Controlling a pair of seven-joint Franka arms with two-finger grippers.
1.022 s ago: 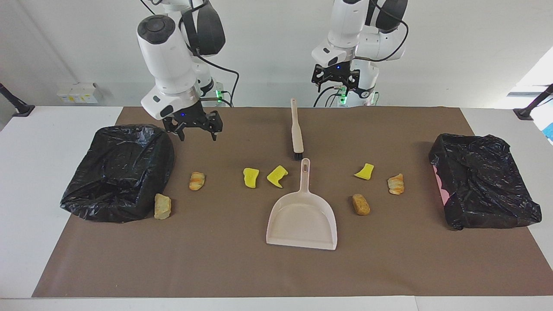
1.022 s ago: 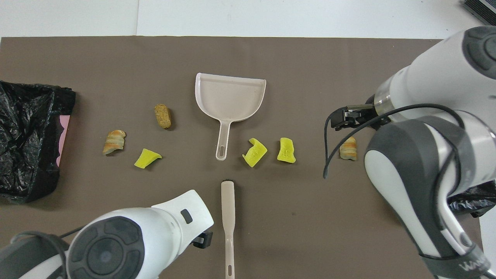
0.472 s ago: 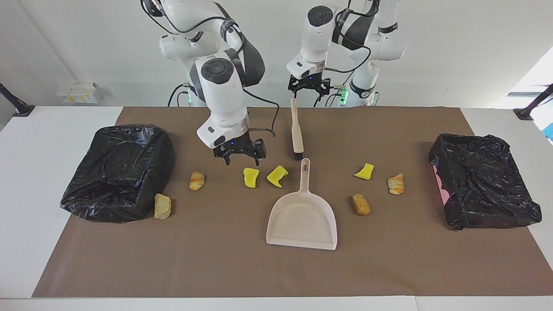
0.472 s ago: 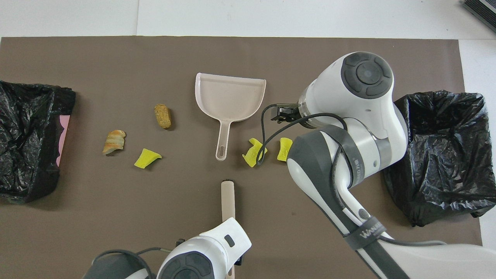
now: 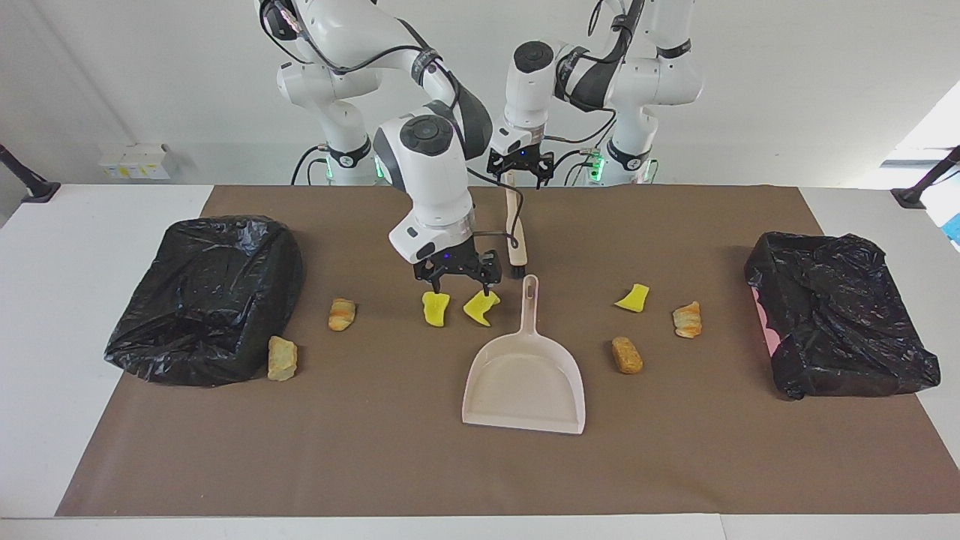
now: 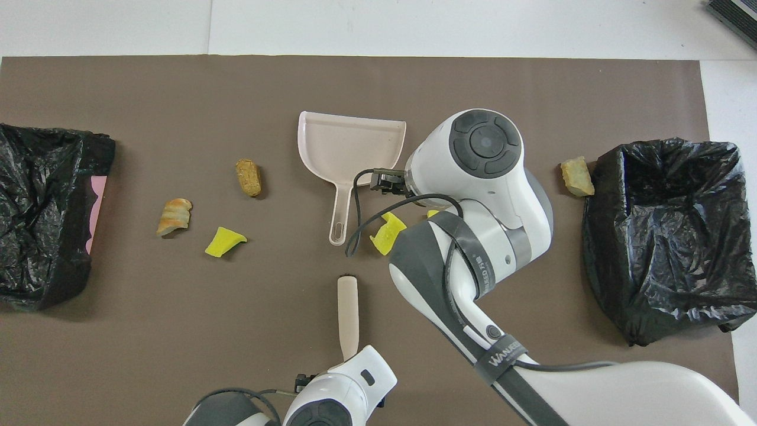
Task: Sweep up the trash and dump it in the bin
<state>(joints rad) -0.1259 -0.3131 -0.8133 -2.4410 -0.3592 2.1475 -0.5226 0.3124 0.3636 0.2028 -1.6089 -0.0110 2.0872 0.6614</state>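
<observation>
Nothing swept yet — all seven trash pieces are lying on the brown paper mat. The right gripper, fingers spread, is hovering high over two bright yellow spongy chunks, beside the beige plastic dustpan. The third yellow chunk and the tan pastry lumps are sitting apart from it toward both black-bagged bins. The left gripper is sitting at the beige brush handle's end — open, not holding it.

Robot lab. Two white arms bolted at a white table covered by brown paper sheet. Bare white wall, loose cables.
</observation>
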